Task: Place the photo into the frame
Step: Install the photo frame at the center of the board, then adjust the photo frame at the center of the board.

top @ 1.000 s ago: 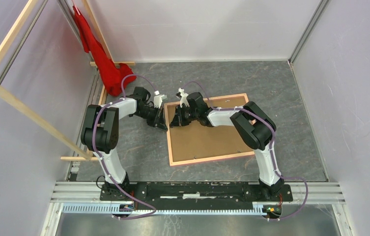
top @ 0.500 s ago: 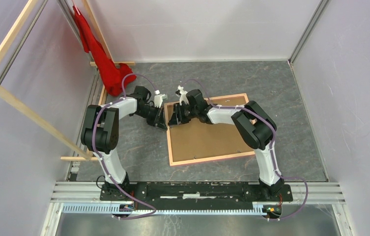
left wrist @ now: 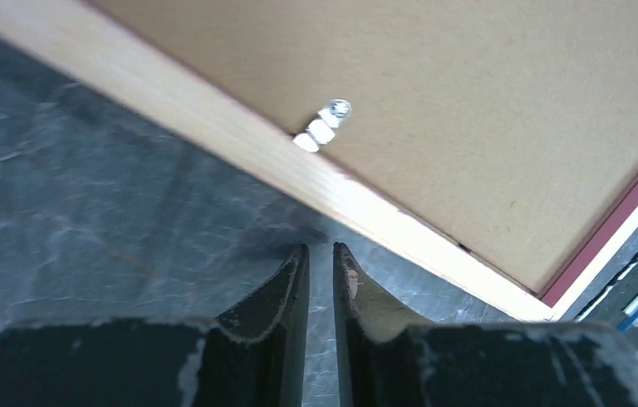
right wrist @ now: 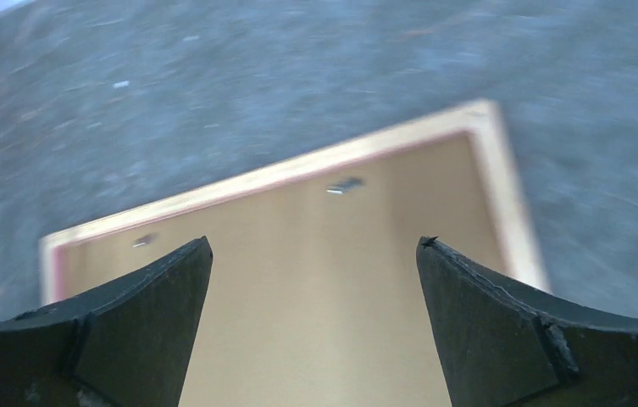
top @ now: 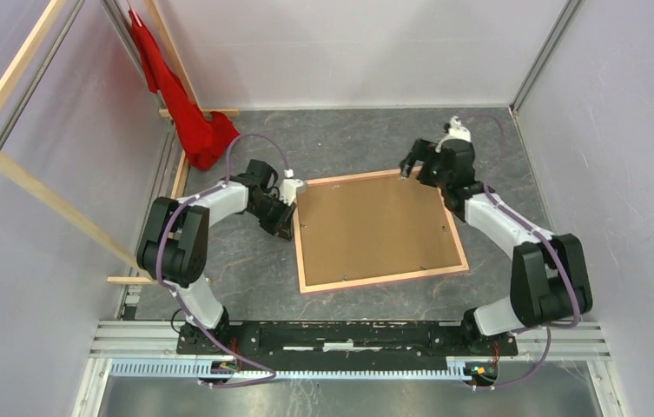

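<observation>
Grey table (top: 349, 139): right end effector (top: 416, 167) swung off frame (top: 379, 280) to far corner, wide open, empty; left end effector (left wrist: 320, 254) near-shut, empty.

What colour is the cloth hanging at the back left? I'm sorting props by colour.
The cloth is plain red, seen best in the top external view.

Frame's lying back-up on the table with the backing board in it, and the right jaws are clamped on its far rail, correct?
Not quite. The right gripper holds nothing: the right wrist view shows its jaws spread wide above the frame. The rest stands.
</observation>
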Controlling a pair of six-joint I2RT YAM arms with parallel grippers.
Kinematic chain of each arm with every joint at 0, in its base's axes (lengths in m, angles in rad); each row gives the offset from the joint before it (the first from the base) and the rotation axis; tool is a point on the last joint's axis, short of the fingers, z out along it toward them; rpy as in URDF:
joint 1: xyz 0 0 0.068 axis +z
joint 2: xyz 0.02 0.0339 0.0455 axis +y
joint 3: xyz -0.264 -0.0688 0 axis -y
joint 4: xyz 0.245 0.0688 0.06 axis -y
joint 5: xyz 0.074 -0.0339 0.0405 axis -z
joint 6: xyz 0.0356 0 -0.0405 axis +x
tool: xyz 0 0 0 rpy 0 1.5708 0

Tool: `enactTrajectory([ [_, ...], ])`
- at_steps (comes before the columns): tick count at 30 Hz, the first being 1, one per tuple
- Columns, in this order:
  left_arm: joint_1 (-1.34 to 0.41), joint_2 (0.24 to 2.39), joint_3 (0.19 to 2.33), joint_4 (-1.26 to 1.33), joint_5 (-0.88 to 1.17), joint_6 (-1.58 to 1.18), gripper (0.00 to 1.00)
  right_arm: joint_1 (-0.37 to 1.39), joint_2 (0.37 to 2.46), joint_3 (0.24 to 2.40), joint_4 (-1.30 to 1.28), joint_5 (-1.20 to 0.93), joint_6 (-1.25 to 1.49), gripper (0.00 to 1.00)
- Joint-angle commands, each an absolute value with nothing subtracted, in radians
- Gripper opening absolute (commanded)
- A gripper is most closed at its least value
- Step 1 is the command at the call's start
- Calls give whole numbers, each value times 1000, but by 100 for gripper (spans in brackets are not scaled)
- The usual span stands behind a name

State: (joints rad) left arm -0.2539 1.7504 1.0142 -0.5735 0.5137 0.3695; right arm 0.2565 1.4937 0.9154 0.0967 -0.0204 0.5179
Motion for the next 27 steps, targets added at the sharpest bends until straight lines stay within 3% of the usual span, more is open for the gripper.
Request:
enactTrajectory([
  [1,-352,1698,957,-544,440,421,24,163,1447,800,18,219,492,98],
  [11,-432,1652,906,-543,406,418,23,92,1656,841,35,130,478,98],
  [17,-461,1651,903,-549,421,427,22,103,1758,885,173,-124,539,96],
  [22,-575,1724,953,-550,448,398,22,196,1992,1184,111,-336,554,98],
  [27,-749,1823,1012,-576,485,378,28,272,2170,1450,6,-353,548,98],
])
